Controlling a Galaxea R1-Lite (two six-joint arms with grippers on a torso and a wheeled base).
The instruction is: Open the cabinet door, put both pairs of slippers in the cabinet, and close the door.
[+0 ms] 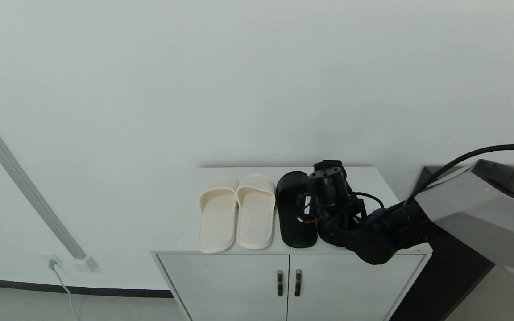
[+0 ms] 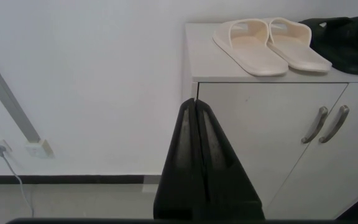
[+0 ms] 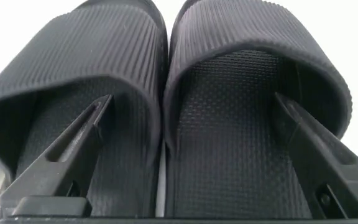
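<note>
A pair of black slippers (image 3: 241,143) lies side by side on top of the white cabinet (image 1: 359,183). My right gripper (image 3: 191,106) is open over them, one finger reaching into each slipper, so the two inner strap edges sit between the fingers. One black slipper (image 1: 293,209) shows beside my right arm (image 1: 335,200), which covers the other. The white slippers (image 1: 237,211) lie to their left. Both cabinet doors (image 1: 225,285) are closed. My left gripper (image 2: 196,104) is shut on nothing, held back from the cabinet.
Two dark door handles (image 1: 288,282) sit at the middle seam of the cabinet front. A wall socket with a plugged cable (image 1: 52,264) and a slanted conduit (image 1: 20,178) are on the wall to the left. Dark furniture (image 1: 444,276) stands right of the cabinet.
</note>
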